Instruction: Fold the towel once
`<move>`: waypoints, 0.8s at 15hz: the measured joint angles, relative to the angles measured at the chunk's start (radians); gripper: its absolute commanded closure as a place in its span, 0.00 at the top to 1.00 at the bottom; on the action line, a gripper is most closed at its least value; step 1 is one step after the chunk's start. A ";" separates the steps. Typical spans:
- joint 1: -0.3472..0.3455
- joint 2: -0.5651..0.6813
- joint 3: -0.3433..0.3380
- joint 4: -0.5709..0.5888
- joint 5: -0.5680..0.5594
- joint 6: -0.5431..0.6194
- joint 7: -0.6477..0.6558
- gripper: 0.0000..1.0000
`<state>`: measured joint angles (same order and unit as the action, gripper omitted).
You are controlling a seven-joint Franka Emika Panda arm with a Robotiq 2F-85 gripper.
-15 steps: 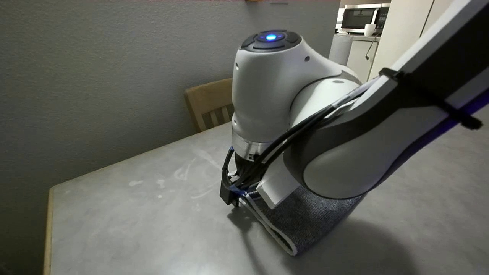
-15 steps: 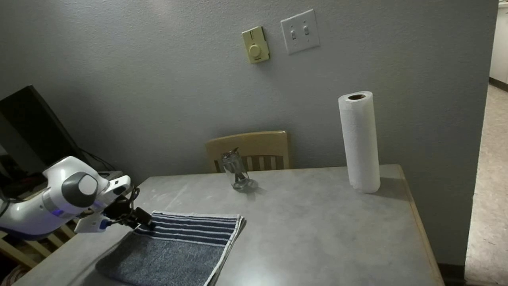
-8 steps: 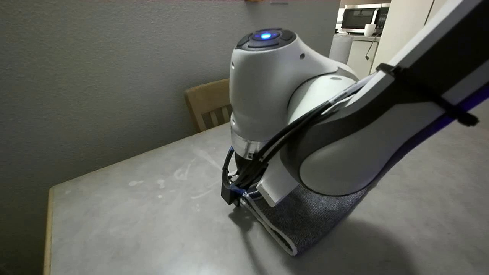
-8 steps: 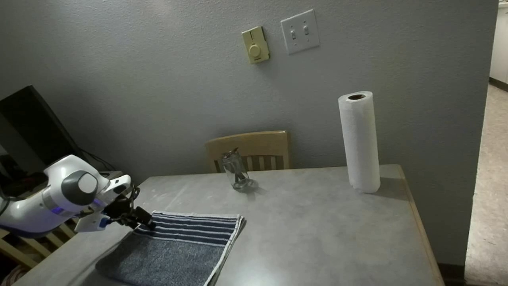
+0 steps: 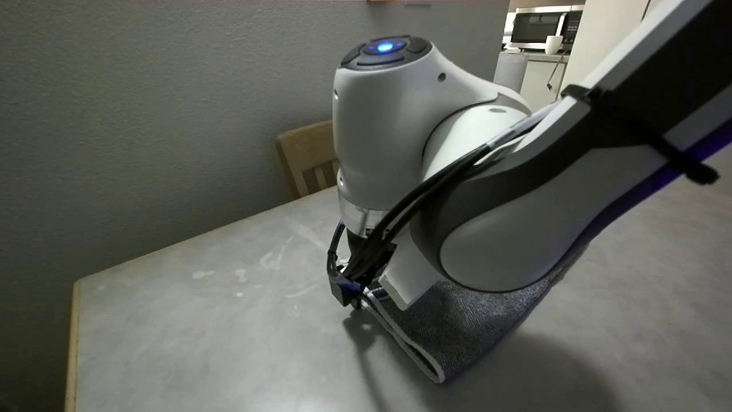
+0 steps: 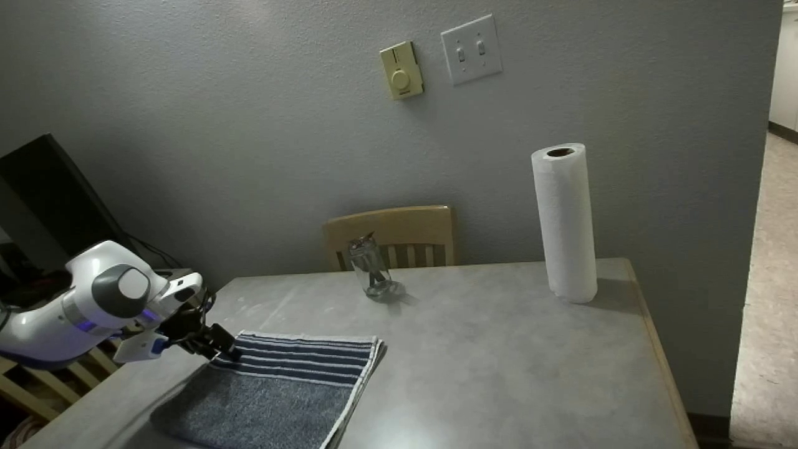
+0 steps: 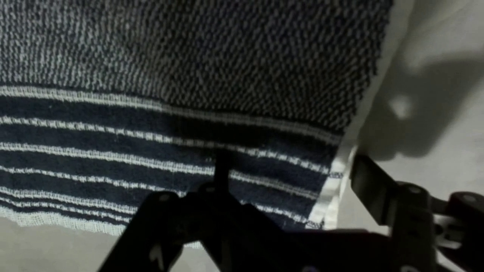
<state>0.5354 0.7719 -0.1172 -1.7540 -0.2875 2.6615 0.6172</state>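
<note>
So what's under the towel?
The table shows beside the towel, which seems to lie on it, folded over. Anything else beneath is covered, so I can't tell.

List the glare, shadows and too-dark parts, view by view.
In both exterior views, pale glare on the table near the bottom edge; in an exterior view, a soft, broad shadow below and right of the towel; in an exterior view, a shadow right of the paper roll; in the wrist view, a dark shadow beyond the towel's pale edge, the gripper mostly near-black.
</note>
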 measured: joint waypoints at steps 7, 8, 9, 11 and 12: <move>0.010 -0.002 0.000 0.013 0.000 -0.016 0.000 0.14; 0.011 -0.002 -0.001 0.015 -0.001 -0.022 0.000 0.06; 0.011 -0.002 -0.003 0.018 -0.001 -0.031 0.000 0.01; 0.011 -0.003 -0.006 0.021 -0.002 -0.044 0.000 0.00; 0.011 -0.003 -0.007 0.023 -0.002 -0.049 0.000 0.00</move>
<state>0.5466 0.7690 -0.1242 -1.7313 -0.2899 2.6129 0.6173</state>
